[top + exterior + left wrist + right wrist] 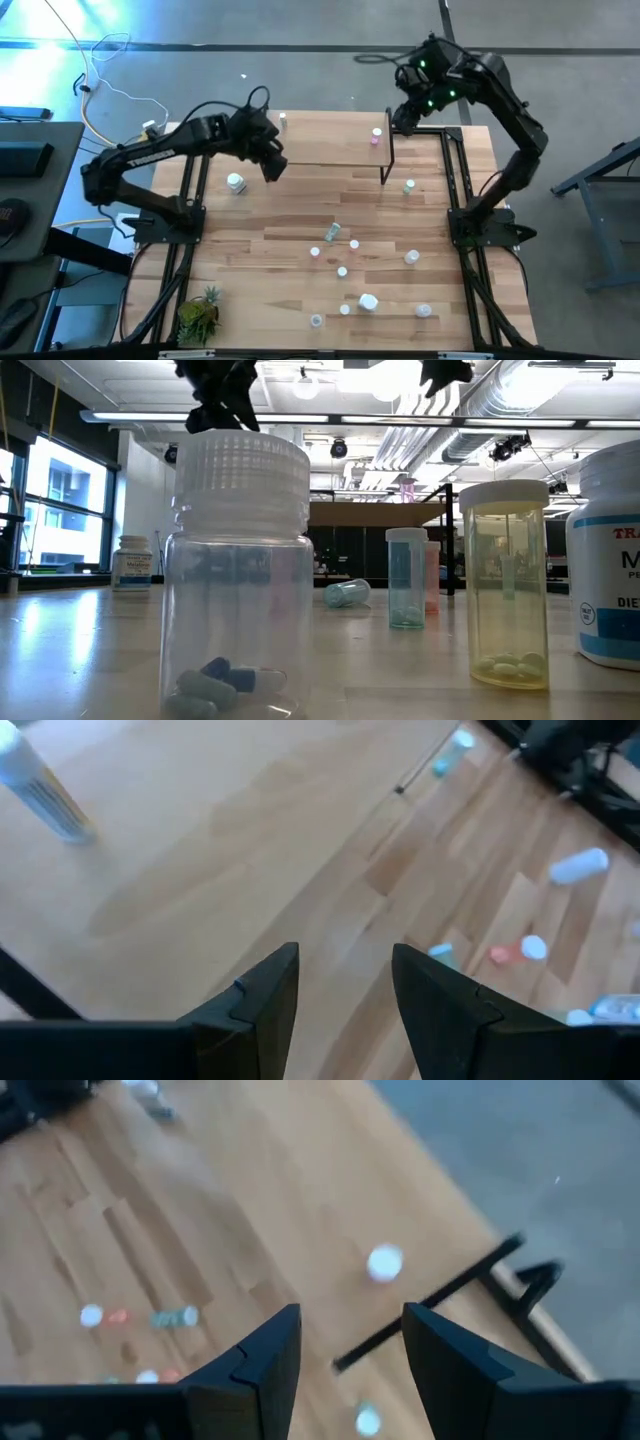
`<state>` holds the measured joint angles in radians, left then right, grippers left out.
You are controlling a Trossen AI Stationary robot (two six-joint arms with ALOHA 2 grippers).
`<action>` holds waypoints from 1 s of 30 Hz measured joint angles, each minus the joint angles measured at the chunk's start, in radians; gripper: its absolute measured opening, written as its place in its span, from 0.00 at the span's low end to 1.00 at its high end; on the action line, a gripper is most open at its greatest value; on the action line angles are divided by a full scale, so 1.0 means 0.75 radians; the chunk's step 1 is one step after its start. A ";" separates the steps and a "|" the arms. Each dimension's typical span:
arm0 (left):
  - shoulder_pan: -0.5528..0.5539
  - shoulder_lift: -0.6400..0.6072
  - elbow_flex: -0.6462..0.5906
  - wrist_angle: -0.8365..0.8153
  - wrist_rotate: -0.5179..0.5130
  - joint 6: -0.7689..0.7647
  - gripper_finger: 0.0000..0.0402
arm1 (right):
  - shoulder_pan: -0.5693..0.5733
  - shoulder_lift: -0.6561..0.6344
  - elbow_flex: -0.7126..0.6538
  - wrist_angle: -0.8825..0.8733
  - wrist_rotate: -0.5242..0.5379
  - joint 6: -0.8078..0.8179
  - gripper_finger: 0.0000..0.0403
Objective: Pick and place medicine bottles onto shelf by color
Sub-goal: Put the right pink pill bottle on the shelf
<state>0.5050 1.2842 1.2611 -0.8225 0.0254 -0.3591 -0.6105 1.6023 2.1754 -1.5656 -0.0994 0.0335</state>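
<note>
High view: left hand (272,166) over the shelf's (320,140) left end, fingers (262,1000) spread, holding nothing. Right hand (403,117) above the shelf's right end, fingers (262,1360) likewise parted and empty. Wood-plank table (260,250) on a grey floor; open hall with ceiling ducts behind in the low view. Two medicine bottles on the shelf: a white-capped vial (283,122) at left, a pink one (376,136) at right. Other bottles scattered across the table, including a clear ribbed-cap bottle (238,575) with blue capsules.
</note>
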 joint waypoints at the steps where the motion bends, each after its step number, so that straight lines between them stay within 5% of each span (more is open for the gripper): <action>1: -0.011 -0.014 -0.025 0.022 0.000 -0.008 0.38 | 0.016 -0.036 -0.063 0.017 0.000 0.023 0.42; 14: -0.151 -0.083 -0.216 0.189 0.005 0.000 0.38 | 0.372 -0.437 -0.714 0.476 0.013 0.505 0.42; 30: -0.472 -0.084 -0.226 0.185 0.087 -0.013 0.38 | 1.000 -0.461 -1.092 0.801 0.343 1.049 0.42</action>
<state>0.1510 1.2213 1.0916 -0.6834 0.0906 -0.3690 0.1397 1.2564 1.3567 -0.9647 0.1580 0.8199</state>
